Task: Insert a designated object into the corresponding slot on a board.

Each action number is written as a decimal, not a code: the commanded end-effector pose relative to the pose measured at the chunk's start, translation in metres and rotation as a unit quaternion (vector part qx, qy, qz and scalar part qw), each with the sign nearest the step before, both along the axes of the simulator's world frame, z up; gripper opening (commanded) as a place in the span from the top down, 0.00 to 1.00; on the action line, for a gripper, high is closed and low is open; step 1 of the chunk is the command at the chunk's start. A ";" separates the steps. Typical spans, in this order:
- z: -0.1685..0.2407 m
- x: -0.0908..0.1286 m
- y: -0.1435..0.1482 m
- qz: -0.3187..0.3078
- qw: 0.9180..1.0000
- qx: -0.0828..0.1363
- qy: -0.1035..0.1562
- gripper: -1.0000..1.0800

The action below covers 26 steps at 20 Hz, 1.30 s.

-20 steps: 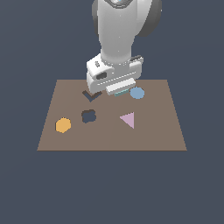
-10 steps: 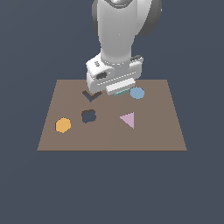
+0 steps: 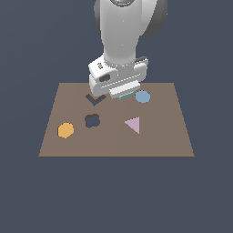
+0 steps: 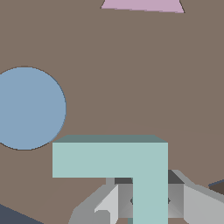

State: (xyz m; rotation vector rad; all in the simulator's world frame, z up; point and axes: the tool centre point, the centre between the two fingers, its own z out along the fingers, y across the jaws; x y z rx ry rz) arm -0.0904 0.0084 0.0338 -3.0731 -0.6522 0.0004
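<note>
The pale teal angular piece (image 4: 109, 159) is L-shaped and sits between my gripper's (image 4: 150, 202) fingers (image 4: 117, 199), which close on its narrow leg. In the exterior view only a teal sliver (image 3: 125, 96) shows under the gripper (image 3: 121, 92), low over the far middle of the brown board (image 3: 168, 136). The board (image 4: 131, 65) bears a blue disc (image 3: 142, 96), which lies just beside the piece in the wrist view (image 4: 26, 108). A dark angular cut-out (image 3: 95, 98) lies just to the exterior view's left of the gripper.
On the board are also a pink triangle (image 3: 133, 124), an orange hexagon (image 3: 65, 130) and a dark cross-like cut-out (image 3: 92, 121). The triangle's edge shows in the wrist view (image 4: 142, 5). The arm's white body rises above the board's far edge.
</note>
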 end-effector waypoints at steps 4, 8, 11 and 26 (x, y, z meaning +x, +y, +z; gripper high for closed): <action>0.001 0.001 -0.012 0.017 1.000 0.000 0.000 1.00; 0.002 0.002 -0.027 0.039 0.999 0.000 0.000 1.00; 0.003 0.004 -0.042 0.060 0.998 0.000 0.000 1.00; 0.007 0.022 -0.103 0.150 0.989 0.000 0.000 1.00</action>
